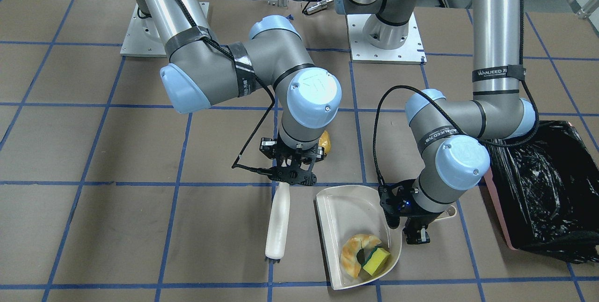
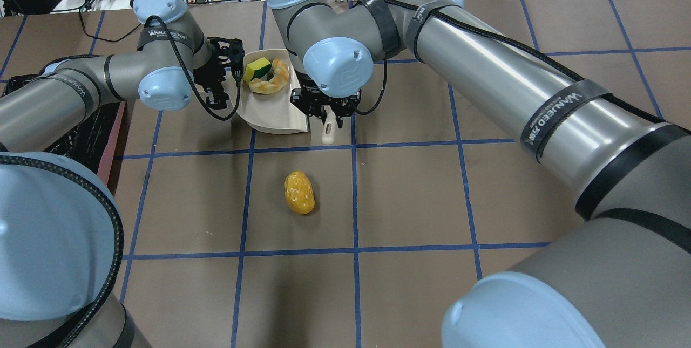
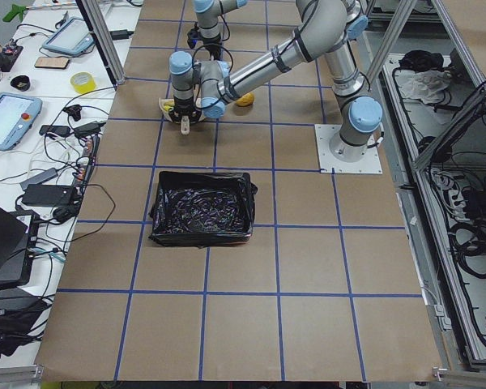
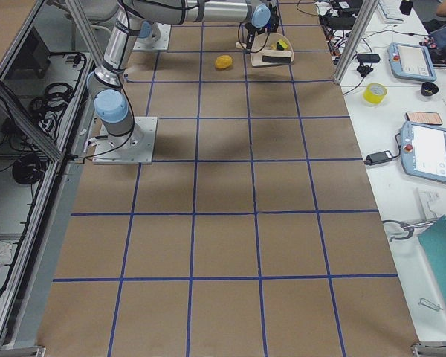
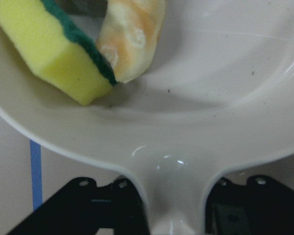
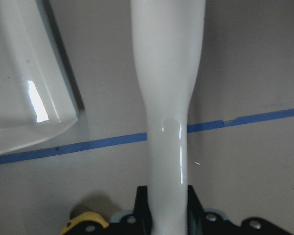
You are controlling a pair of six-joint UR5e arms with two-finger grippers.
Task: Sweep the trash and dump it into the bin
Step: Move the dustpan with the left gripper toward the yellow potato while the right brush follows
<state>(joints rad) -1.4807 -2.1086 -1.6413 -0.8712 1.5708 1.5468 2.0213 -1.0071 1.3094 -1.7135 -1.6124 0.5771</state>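
The beige dustpan (image 1: 344, 208) lies on the table with the tan croissant-like piece (image 1: 352, 251) and the yellow-and-green sponge (image 1: 377, 259) inside it; both show close up in the left wrist view, sponge (image 5: 54, 54) and croissant (image 5: 132, 34). My left gripper (image 1: 416, 232) is shut on the dustpan's handle (image 5: 174, 196). My right gripper (image 1: 292, 178) is shut on the beige brush (image 1: 278, 220), which is in the air beside the dustpan. The yellow-brown potato-like piece (image 2: 299, 192) lies alone on the table, behind the right gripper. The pink bin with its black bag (image 1: 543, 194) stands beside the left arm.
The table is brown with blue tape grid lines (image 2: 353, 197). The arms' base plates (image 1: 386, 35) are at the robot's side. The right arm's long upper link (image 2: 513, 78) stretches over the table's right half. Tablets and cables (image 3: 16, 113) lie past the operators' edge.
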